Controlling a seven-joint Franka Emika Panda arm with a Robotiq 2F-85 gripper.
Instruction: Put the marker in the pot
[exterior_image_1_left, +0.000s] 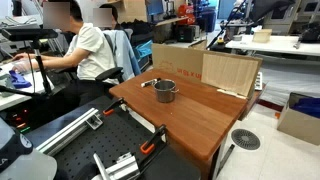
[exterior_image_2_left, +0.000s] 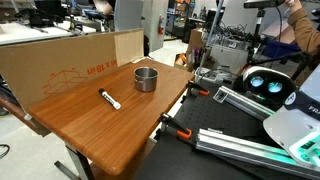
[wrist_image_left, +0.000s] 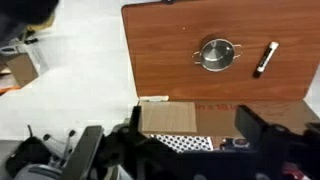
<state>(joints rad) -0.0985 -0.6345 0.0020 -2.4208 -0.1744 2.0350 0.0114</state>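
Observation:
The small silvery pot (exterior_image_1_left: 165, 92) stands upright on the wooden table (exterior_image_1_left: 190, 120), as both exterior views (exterior_image_2_left: 146, 78) and the wrist view (wrist_image_left: 216, 54) show. The marker (exterior_image_2_left: 109, 99), white with a dark end, lies flat on the table a short way from the pot; it also shows in the wrist view (wrist_image_left: 266, 58) and in both exterior views (exterior_image_1_left: 146, 84). My gripper (wrist_image_left: 193, 135) shows only in the wrist view. It is open and empty, high above the table.
A cardboard sheet (exterior_image_2_left: 70, 60) stands along one table edge and shows in the wrist view (wrist_image_left: 195, 118). A person (exterior_image_1_left: 85, 50) sits at a desk nearby. Orange clamps (exterior_image_2_left: 180, 130) sit on the black board beside the table. A round vent grille lies in the floor.

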